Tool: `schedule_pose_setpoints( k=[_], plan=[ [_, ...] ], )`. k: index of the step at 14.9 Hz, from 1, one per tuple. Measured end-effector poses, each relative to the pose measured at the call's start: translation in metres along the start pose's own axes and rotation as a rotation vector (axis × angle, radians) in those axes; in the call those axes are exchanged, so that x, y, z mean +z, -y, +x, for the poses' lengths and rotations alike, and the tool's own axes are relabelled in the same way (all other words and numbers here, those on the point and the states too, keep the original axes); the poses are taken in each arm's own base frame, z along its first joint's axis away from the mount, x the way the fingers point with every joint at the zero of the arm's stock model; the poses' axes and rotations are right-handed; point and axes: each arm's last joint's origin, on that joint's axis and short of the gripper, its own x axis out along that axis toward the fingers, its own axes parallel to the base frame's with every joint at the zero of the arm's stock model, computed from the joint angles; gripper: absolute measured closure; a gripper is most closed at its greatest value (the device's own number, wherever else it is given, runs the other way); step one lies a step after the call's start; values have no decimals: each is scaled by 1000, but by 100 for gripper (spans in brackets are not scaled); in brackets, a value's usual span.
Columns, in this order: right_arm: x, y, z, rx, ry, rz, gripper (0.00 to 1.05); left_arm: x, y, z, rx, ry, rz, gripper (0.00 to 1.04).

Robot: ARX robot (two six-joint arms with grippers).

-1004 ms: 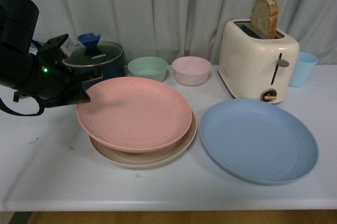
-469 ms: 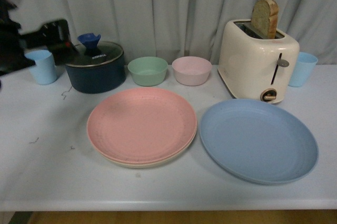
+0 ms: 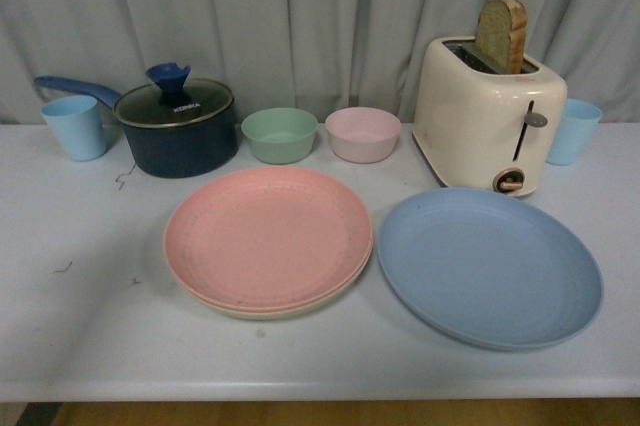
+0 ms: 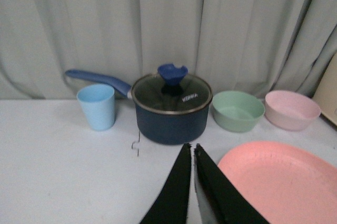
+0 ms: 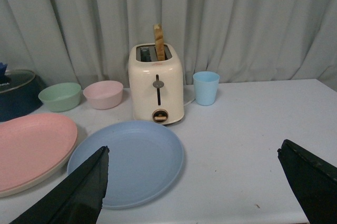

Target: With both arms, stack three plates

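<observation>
Looking on, two are stacked: the pink plate [image 3: 268,236] sits on the beige plate [image 3: 272,312] left of the bench's [image 3: 80,286] middle, while the blue plate [image 3: 490,268] lies alone toward the front right corner, just before the toaster [image 3: 487,126]. The left claw [image 4: 190,153] is pinched closed and empty; the right claw [image 5: 193,153] gapes wide, empty. I reckon that flat rim could slip the pinch, or a lift could clip the toaster.

The pink plate [image 4: 279,182], just beside the left gripper [image 4: 191,146], looks like matt plastic, faintly ridged (so does the blue plate [image 5: 129,161] by the right gripper [image 5: 193,151]). Beyond the grippers, the pot [image 4: 171,126] has a shiny glass lid [image 4: 184,95], the toaster [image 5: 156,95] is glossy, and the curtain [image 4: 79,19] is cloth.
</observation>
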Motion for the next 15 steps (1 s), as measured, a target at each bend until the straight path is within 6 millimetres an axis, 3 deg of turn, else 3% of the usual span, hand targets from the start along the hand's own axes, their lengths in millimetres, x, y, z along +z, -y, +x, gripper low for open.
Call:
schedule_pose_setpoints(
  k=[4, 9, 15],
  plan=[
    [0, 0, 0, 0, 0, 0, 6, -1, 0, -14, 0, -3, 2, 103],
    [0, 0, 0, 0, 0, 0, 6, 1, 0, -60, 0, 8, 2, 103],
    [0, 0, 0, 0, 0, 0, 6, 3, 0, -92, 0, 18, 2, 103]
  ],
)
